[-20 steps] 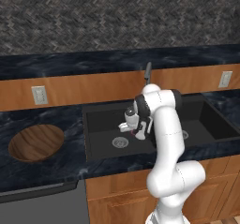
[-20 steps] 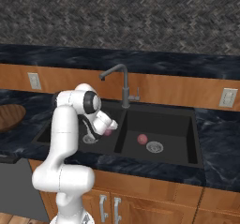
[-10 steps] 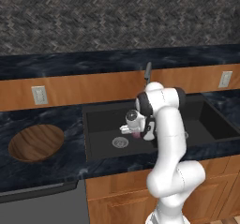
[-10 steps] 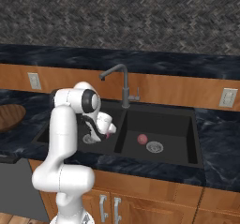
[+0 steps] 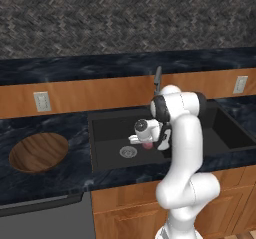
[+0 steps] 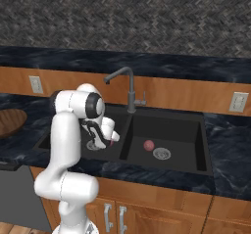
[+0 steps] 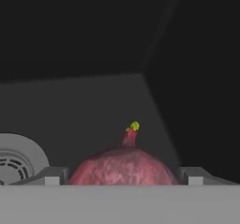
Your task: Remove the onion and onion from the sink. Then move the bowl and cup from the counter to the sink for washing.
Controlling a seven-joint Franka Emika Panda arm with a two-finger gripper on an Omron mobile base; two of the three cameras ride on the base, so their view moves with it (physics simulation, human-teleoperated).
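Two onions (image 6: 148,145) (image 7: 123,167), one bowl (image 5: 38,152)

Glossy white arm (image 5: 184,148) with rounded segments, dark joints, seemingly grey fingertips (image 7: 51,175).

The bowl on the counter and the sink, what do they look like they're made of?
The bowl looks like wood, brown with visible grain bands and a matte finish. The sink looks like matte black composite or coated metal, though that is uncertain: flat dark walls without shine. Its drain looks like pale metal.

Kitchen, black double sink (image 6: 171,130), gooseneck faucet (image 6: 128,88), dark counter (image 5: 45,183), wood cabinets (image 6: 162,211)
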